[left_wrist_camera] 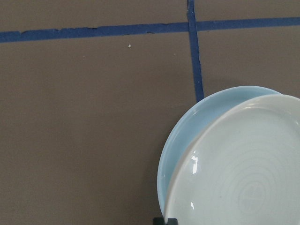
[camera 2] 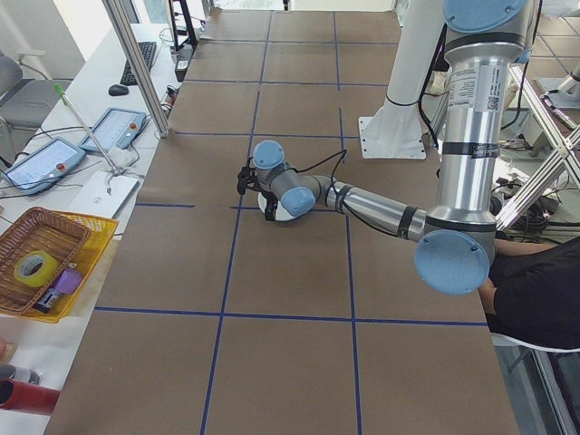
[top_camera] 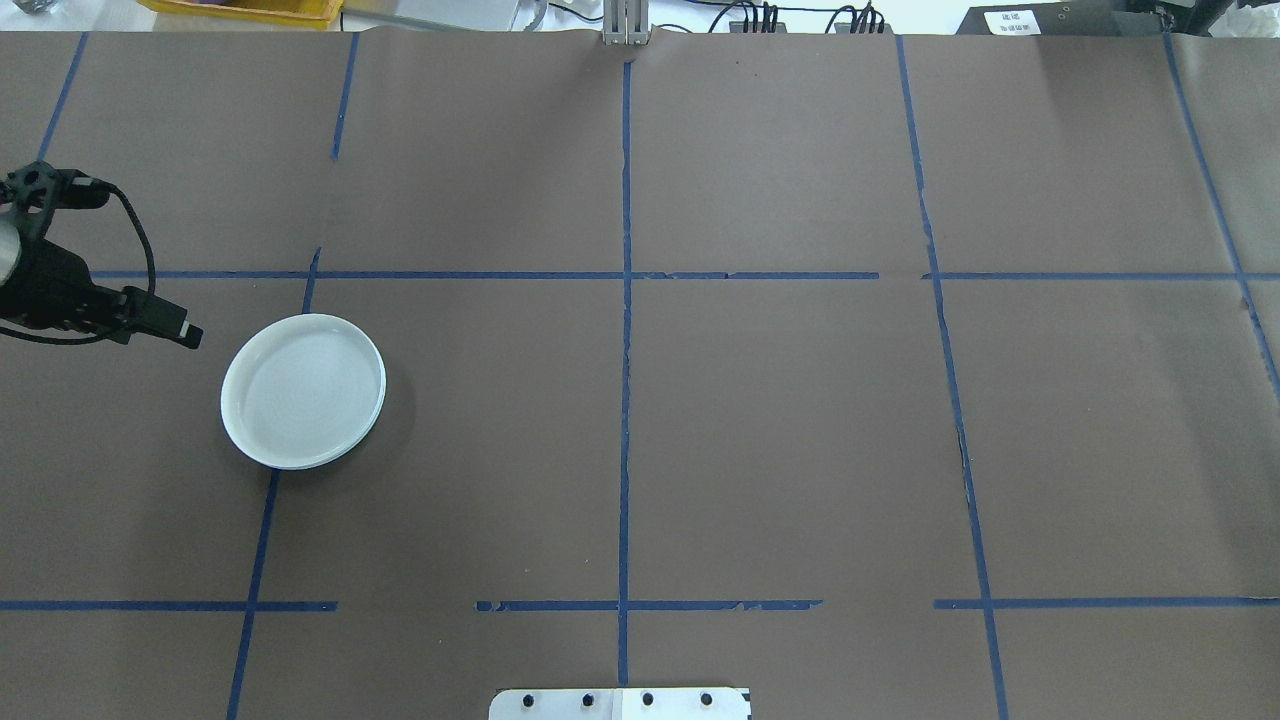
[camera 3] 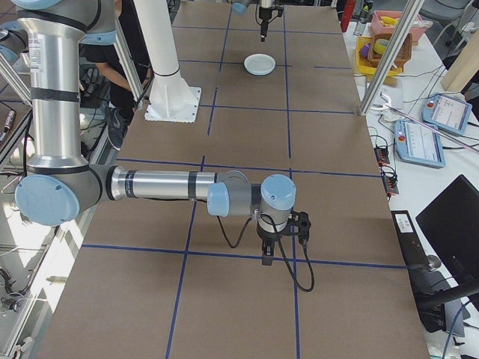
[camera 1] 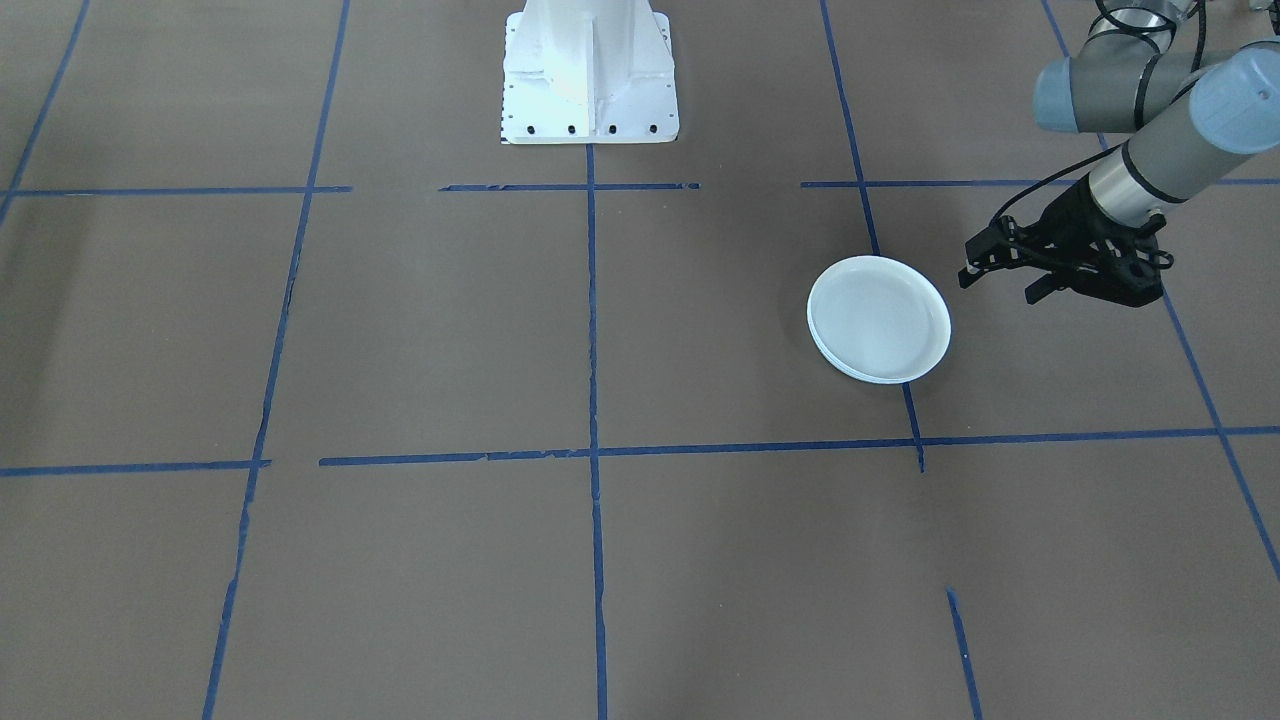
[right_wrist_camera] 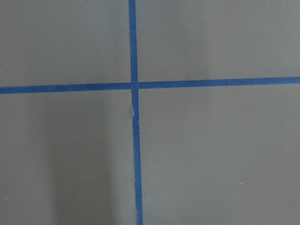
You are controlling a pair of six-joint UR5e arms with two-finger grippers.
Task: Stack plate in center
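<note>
The brown paper-covered table (top_camera: 780, 420) is marked with blue tape lines (top_camera: 625, 400), and the robot's white base (camera 1: 588, 75) stands at its middle edge. On the side bench at the robot's left end, a yellow tray (camera 2: 86, 272) holds a wicker basket (camera 2: 32, 249); in the basket lies a roll of yellow-green tape (camera 2: 34, 266), and beside the basket a small purple object (camera 2: 65, 279) that is too small to identify. Two blue-framed tablets (camera 2: 41, 163) lie further along that bench, with an aluminium post (camera 2: 136, 63) rising beside them. A person in dark clothes (camera 2: 535, 299) sits behind the near arm in the left side view.

The pale blue plate (left_wrist_camera: 180, 140) lies flat on the table in the robot's left half, on a tape line, not in the middle square. A ringed plate (left_wrist_camera: 243, 178) sits stacked on it, shifted a little so that a crescent of blue rim shows in the left wrist view. In the overhead view the stack reads as one pale disc (top_camera: 303, 390).

The left gripper (camera 1: 1000, 272) hangs just beside the stack, clear of it, its fingers parted and gripping nothing. The right gripper (camera 3: 267, 258) points down over a tape crossing well apart from the plates; whether it is spread or closed I cannot tell
</note>
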